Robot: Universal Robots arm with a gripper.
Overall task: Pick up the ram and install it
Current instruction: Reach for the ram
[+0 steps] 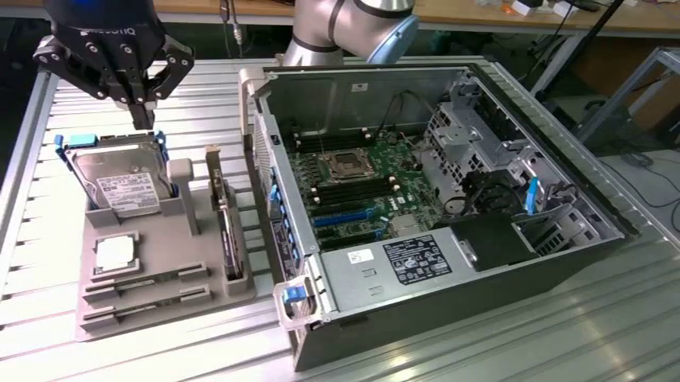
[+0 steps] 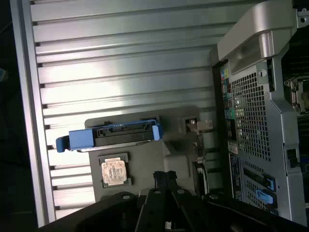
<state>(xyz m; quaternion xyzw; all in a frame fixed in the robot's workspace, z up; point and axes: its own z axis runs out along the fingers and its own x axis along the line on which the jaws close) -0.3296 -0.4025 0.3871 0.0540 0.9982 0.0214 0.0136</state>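
The ram (image 1: 143, 285) lies as a narrow dark stick in a front slot of the grey holder tray (image 1: 202, 274), with a second such stick (image 1: 143, 307) just in front of it. My gripper (image 1: 138, 118) hangs high over the tray's far end, above the upright hard drive (image 1: 123, 181) in its blue caddy, well away from the ram. Its fingers are shut with nothing between them. In the wrist view the shut fingertips (image 2: 166, 180) point down over the tray (image 2: 181, 164), close to the hard drive (image 2: 113, 135) and the square processor chip (image 2: 113, 171).
An open computer case (image 1: 552, 263) lies at the exterior view's right, its motherboard (image 1: 356, 187) with memory slots exposed. A dark expansion card (image 1: 223, 215) stands upright in the tray beside the case wall. The processor chip (image 1: 115, 253) sits mid-tray. All rests on a ribbed metal table (image 1: 43, 263).
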